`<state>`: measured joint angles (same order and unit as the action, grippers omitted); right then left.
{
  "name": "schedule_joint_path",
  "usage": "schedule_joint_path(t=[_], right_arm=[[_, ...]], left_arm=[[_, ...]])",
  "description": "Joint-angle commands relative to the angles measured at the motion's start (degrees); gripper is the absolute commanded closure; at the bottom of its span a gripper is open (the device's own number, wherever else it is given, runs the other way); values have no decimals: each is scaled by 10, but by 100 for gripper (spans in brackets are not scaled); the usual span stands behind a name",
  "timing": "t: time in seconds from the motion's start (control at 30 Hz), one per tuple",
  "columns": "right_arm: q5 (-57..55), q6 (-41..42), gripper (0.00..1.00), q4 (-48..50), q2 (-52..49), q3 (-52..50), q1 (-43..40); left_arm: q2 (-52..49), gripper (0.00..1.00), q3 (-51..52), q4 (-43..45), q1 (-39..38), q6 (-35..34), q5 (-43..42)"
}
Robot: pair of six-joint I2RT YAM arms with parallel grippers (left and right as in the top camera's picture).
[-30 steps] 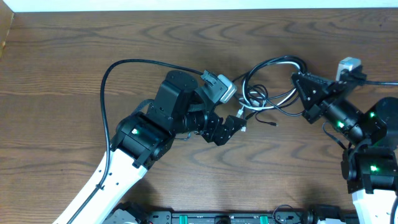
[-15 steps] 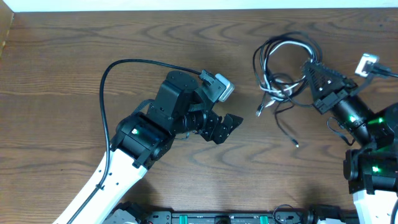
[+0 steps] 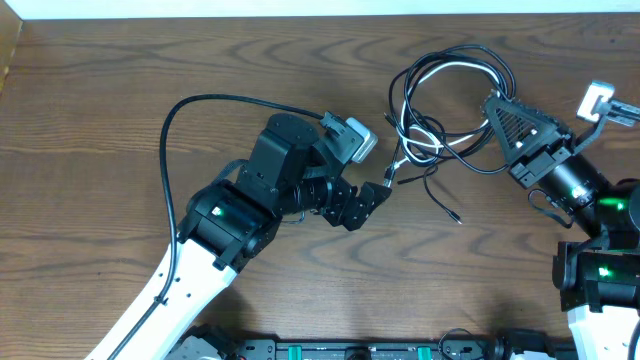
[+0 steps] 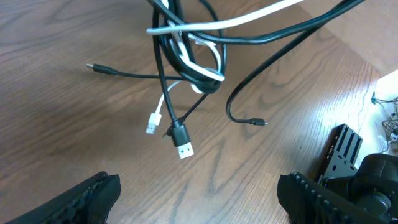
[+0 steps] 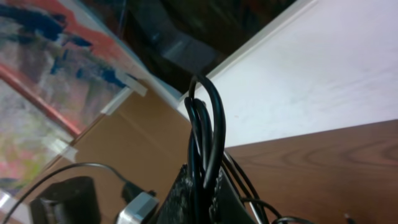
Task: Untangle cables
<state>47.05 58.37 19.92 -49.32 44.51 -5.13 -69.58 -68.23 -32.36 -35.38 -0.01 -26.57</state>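
The cables [image 3: 440, 110] are a tangle of thin black cords and one white cord, right of the table's middle. My right gripper [image 3: 490, 103] is shut on several black strands at the tangle's right side. In the right wrist view those black strands [image 5: 205, 124] loop up out of the closed right gripper [image 5: 202, 186]. My left gripper [image 3: 362, 205] stands open just left of the dangling ends. In the left wrist view the cables [image 4: 186, 56] hang ahead. A black USB plug [image 4: 182, 148] and a white plug [image 4: 152, 127] sit lowest, beyond my wide-apart left fingers [image 4: 93, 196].
The left arm's own thick black wire [image 3: 170, 150] arcs over the table's left half. A white wall strip [image 3: 300, 8] runs along the back edge. Two thin black cable ends [image 3: 455, 215] hang above the wood in front of the tangle.
The right gripper has pulled the tangle up and to the right, away from the left gripper, and the loops have swung and spread. The left arm has not moved.
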Motion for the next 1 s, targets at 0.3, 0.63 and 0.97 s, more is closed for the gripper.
schedule_joint_path(t=[0.3, 0.63, 0.97], right_arm=[[11, 77, 99, 37, 7, 8, -5], [37, 32, 99, 49, 7, 7, -5], [90, -8, 99, 50, 7, 7, -5]], left_arm=[[-26, 13, -14, 77, -1, -112, 7], [-39, 13, -14, 85, -1, -106, 5], [28, 14, -14, 89, 31, -71, 5]])
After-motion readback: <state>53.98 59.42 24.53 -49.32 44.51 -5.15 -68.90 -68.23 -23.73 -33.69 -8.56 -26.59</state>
